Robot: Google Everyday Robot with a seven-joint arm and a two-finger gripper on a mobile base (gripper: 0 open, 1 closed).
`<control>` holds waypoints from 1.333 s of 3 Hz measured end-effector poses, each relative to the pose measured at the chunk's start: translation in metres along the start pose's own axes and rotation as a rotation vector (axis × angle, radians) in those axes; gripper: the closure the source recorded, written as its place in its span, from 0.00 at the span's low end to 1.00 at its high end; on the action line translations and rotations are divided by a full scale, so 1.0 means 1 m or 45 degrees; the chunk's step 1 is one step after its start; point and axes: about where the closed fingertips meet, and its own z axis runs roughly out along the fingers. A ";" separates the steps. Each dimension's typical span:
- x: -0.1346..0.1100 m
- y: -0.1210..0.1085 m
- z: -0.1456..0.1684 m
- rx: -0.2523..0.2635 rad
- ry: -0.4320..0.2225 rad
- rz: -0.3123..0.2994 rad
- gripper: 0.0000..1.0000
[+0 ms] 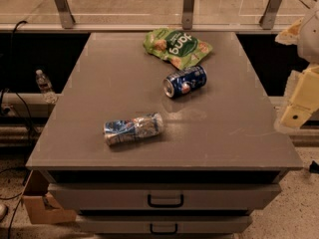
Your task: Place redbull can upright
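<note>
The redbull can (133, 128), slim, silver and light blue, dented and crinkled, lies on its side on the grey table (89, 88), left of the middle and near the front edge. Its length runs left to right. My gripper (299, 106) shows at the right edge of the camera view, pale yellow, off the table's right side and well away from the can. Nothing is in it that I can see.
A shorter dark-blue can (185, 81) lies on its side behind and to the right of the redbull can. A green snack bag (176, 46) lies at the back. Drawers (164, 199) sit under the tabletop. A water bottle (45, 85) stands on the floor left.
</note>
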 end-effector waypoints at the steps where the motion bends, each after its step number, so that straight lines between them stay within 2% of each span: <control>1: 0.000 0.000 0.000 0.000 0.000 0.000 0.00; 2: -0.026 0.003 0.009 -0.038 -0.032 -0.099 0.00; 4: -0.102 0.026 0.053 -0.183 -0.085 -0.425 0.00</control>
